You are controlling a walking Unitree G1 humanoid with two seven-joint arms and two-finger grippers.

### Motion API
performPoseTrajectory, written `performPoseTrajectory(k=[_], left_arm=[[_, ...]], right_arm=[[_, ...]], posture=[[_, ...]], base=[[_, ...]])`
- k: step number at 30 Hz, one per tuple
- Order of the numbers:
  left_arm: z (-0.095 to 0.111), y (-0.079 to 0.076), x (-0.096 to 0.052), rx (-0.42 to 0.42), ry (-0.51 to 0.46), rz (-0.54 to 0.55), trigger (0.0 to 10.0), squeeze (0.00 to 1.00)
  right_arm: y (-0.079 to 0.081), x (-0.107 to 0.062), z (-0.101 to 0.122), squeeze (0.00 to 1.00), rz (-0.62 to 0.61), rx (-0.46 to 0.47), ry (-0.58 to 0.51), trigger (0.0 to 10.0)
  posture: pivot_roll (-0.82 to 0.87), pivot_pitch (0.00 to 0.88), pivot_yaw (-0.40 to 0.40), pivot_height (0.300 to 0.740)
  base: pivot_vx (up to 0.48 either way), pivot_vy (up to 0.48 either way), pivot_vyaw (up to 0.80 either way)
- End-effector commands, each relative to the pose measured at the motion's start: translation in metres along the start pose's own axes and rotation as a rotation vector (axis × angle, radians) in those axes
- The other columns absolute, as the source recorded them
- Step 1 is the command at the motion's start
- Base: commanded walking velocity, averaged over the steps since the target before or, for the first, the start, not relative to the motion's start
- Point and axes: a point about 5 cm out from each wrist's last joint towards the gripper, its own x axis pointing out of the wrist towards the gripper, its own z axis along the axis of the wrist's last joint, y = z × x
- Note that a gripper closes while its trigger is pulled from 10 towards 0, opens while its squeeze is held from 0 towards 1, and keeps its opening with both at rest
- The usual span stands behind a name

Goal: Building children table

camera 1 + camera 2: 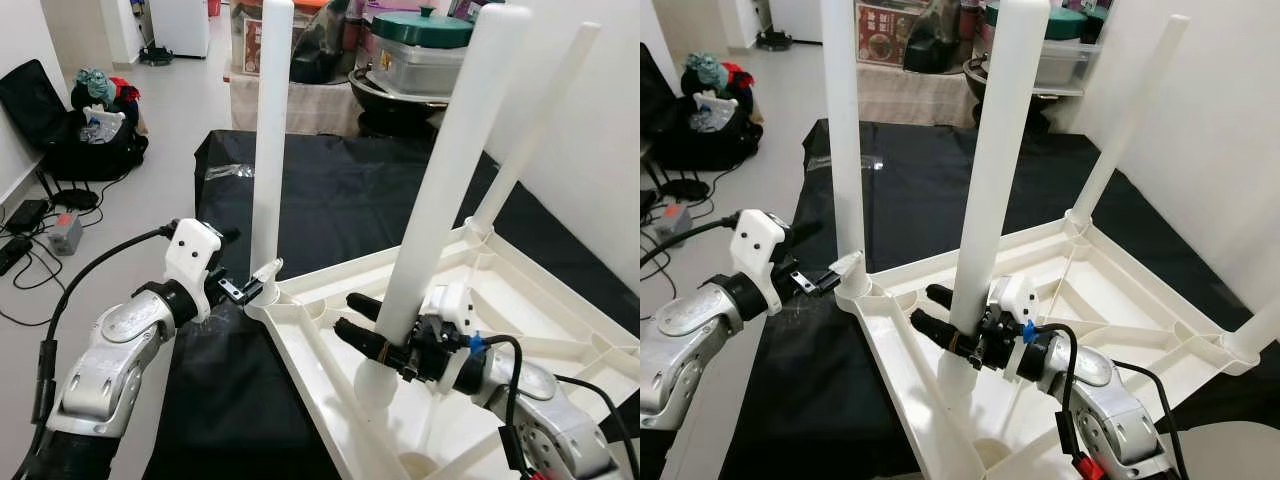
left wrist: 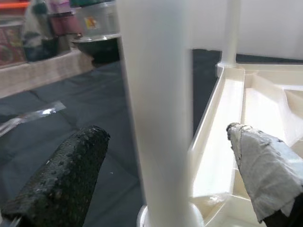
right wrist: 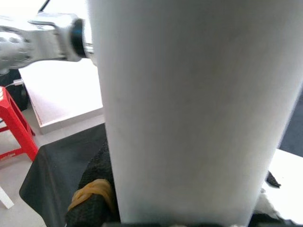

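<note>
My right hand [image 1: 372, 333] was clamped around the base of a white table leg [image 1: 445, 170], its black fingers [image 1: 940, 329] hugging both sides of the tube while the leg's lower end was still clear of its socket in the frame. In the right wrist view that leg [image 3: 199, 109] stood so close that it blocked nearly everything else, with a yellow band on one finger at its foot.

My left hand [image 1: 252, 285] sat at the near left corner of the upturned children's table [image 1: 520, 330], its fingers spread wide on either side of a second leg [image 1: 271, 130] without touching it. One finger [image 2: 61, 175] was bare black and the other [image 2: 265, 175] was wrapped in pale cloth. That leg stood upright in its corner socket.

The table lay upside down, its ribbed white underside facing up, resting on a black sheet [image 1: 330, 200] spread over a work table. A third leg [image 1: 535, 125] rose from the far corner, beside the white wall [image 1: 600, 150].

Farther off, a black bag [image 1: 85, 140] stuffed with things sat against the wall to my left, with cables [image 1: 30, 270] trailing on the floor near it. Beyond the sheet stood a low shelf holding a green-lidded pot [image 1: 420, 30].
</note>
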Motion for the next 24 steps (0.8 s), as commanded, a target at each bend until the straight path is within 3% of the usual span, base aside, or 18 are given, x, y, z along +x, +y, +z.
performPoseTrajectory(k=[1, 5, 13, 14, 15, 16, 24], left_arm=[[-0.008, 0.007, 0.01, 0.02, 0.032, -0.03, 10.0, 0.0], [-0.005, 0.019, 0.027, 0.033, 0.042, -0.04, 10.0, 0.0], [-0.014, 0.024, 0.04, 0.031, 0.067, -0.054, 10.0, 0.0], [-0.015, 0.022, 0.044, 0.016, 0.052, -0.076, 2.5, 0.0], [-0.015, 0.022, 0.044, 0.016, 0.052, -0.076, 2.5, 0.0], [-0.014, 0.021, 0.045, 0.005, 0.018, -0.095, 0.0, 0.0], [-0.019, 0.018, 0.041, -0.025, -0.018, -0.106, 0.0, 0.0]], right_arm=[[0.01, 0.005, -0.001, 0.0, 0.03, 0.02, -0.009, 0.0], [0.015, 0.005, -0.002, 0.0, 0.024, 0.03, -0.016, 0.0], [0.021, 0.007, -0.002, 0.0, 0.028, 0.036, -0.031, 0.0], [0.022, 0.008, -0.002, 0.0, 0.021, 0.034, -0.03, 0.0], [0.022, 0.008, -0.002, 0.0, 0.021, 0.034, -0.03, 0.0], [0.021, 0.009, -0.002, 0.0, 0.004, 0.027, -0.033, 0.0], [0.006, 0.012, 0.005, 0.0, -0.099, -0.011, -0.086, 0.0]], posture=[[0.03, 0.0, -0.074, 0.74], [0.02, 0.0, -0.056, 0.74], [0.0, 0.0, -0.043, 0.74], [0.0, 0.0, -0.041, 0.74], [0.0, 0.0, -0.041, 0.74], [0.0, 0.0, -0.039, 0.74], [0.01, 0.0, -0.051, 0.74]], base=[[0.0, 0.0, 0.0], [0.0, 0.0, 0.0], [0.0, 0.0, 0.0], [0.0, 0.0, 0.0], [0.0, 0.0, 0.0], [0.0, 0.0, 0.0], [0.0, 0.0, 0.0]])
